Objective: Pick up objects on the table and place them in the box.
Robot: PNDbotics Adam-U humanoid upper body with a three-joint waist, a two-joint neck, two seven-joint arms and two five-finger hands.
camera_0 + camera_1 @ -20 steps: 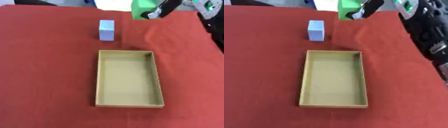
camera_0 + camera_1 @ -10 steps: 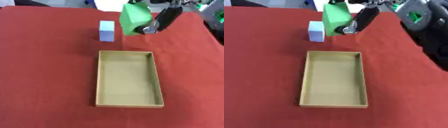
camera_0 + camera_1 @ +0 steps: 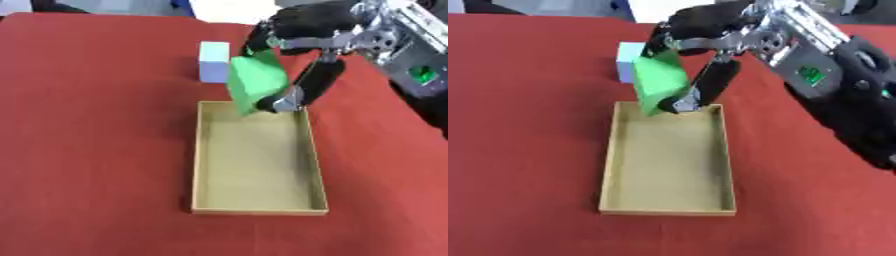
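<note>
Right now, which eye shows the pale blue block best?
The left eye view: the blue block stands whole beside the green block held in the right hand. In the right eye view, the green block and hand cover part of it.

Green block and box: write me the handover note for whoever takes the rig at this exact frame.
Right hand: shut on the green block, holding it tilted above the far end of the box.
Left hand: not in view.
Box: nothing inside yet.
Pale blue block: on the red table beyond the box, untouched.
Left to do: release the green block into the box, then fetch the pale blue block.
</note>
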